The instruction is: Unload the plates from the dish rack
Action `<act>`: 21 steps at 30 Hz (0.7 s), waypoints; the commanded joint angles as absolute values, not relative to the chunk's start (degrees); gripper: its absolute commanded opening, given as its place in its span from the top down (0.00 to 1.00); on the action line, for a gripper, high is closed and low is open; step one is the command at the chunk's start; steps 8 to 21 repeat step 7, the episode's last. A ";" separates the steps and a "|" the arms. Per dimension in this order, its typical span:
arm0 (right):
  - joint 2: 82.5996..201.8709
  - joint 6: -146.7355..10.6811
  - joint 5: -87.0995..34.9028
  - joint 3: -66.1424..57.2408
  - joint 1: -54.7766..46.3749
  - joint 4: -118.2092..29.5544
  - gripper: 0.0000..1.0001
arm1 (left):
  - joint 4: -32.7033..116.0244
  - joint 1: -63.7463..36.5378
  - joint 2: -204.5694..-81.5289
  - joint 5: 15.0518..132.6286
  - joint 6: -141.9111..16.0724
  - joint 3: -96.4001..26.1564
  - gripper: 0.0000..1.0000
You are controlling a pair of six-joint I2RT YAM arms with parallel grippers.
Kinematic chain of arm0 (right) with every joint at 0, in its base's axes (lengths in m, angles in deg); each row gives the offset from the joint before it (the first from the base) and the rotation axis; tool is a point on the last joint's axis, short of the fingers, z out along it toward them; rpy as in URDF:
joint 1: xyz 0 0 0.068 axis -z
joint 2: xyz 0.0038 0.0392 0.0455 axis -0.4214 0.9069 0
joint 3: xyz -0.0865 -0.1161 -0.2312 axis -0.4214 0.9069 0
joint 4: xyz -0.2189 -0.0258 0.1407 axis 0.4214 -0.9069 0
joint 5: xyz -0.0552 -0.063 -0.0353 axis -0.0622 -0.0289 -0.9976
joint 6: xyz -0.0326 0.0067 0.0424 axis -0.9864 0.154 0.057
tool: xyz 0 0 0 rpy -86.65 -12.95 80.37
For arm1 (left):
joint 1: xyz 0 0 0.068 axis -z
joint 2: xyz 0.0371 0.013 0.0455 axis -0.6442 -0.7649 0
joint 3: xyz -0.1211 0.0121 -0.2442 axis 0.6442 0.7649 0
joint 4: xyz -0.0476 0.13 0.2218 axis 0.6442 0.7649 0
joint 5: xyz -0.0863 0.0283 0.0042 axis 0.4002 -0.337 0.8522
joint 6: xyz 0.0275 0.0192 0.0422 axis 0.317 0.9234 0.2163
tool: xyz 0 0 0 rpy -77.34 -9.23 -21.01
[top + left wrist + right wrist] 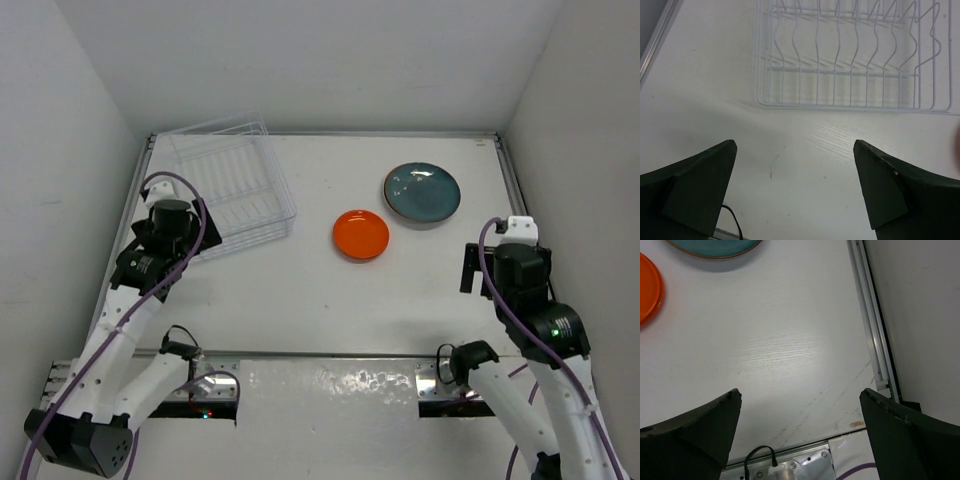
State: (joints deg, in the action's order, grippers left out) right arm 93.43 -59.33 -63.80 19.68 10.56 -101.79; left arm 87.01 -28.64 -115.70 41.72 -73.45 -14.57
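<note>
The clear dish rack (232,183) stands at the far left of the table with no plates in its slots; its ribbed front part shows in the left wrist view (855,60). A dark teal plate (422,194) lies flat at the far right, its edge in the right wrist view (715,247). An orange plate (361,234) lies flat beside it, nearer the middle, and shows in the right wrist view (647,290). My left gripper (795,192) is open and empty, just short of the rack. My right gripper (800,435) is open and empty near the right side of the table.
A metal rail (867,315) runs along the table's right edge next to the wall. A metal strip (330,380) with cables lies along the near edge between the arm bases. White walls enclose the table on three sides.
</note>
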 commanded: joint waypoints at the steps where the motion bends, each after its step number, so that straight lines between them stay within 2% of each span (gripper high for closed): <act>1: 91.74 -61.04 -65.11 19.85 10.51 -99.98 0.01 | 83.67 -28.94 -115.11 40.44 -74.45 -14.37 0.00; 21: 94.81 -59.55 -65.73 18.27 10.51 -102.62 0.01 | 83.76 -28.94 -114.84 40.35 -74.46 -14.28 0.00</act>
